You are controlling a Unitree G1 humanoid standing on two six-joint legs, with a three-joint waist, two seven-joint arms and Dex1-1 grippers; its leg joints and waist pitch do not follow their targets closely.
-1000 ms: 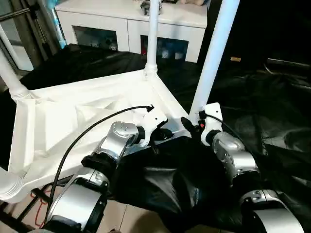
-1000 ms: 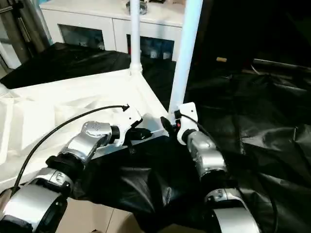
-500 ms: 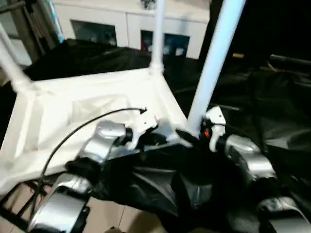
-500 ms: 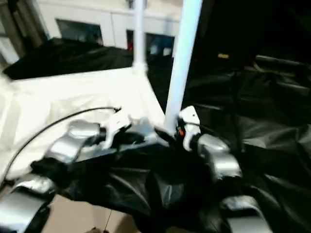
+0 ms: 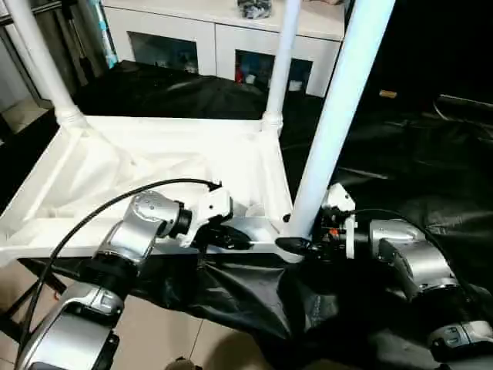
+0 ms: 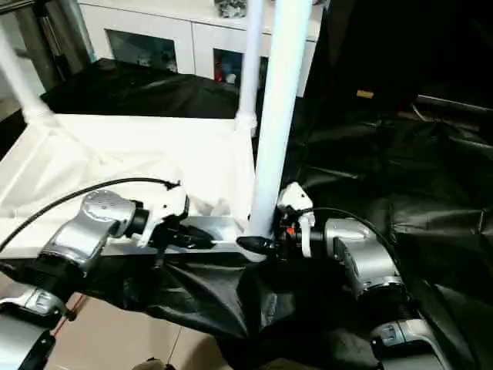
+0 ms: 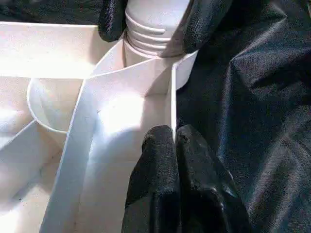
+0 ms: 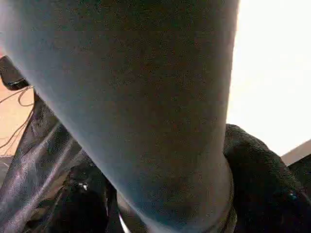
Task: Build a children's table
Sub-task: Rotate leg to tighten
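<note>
gripping near leg [image 5: 333, 131], right hand [image 5: 296, 240] at socket.

Head views are sharp and evenly lit, though the white tabletop [image 5: 154, 166] glares bright against the black sheet [image 5: 416, 166]. Right wrist view's dim, with the leg [image 8: 146, 107] blurry and shadowed.

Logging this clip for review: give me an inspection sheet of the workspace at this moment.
Surface: black sheeting over a table.
Job's things: tabletop upside down; three legs upright in corner sockets, near leg among them.
Clutter: nothing seen.
Grippers: left gripper shut, at the tabletop's rim; right gripper around the near leg's base.
Cables: black cable along the left arm.
Surroundings: white cabinet behind.
</note>
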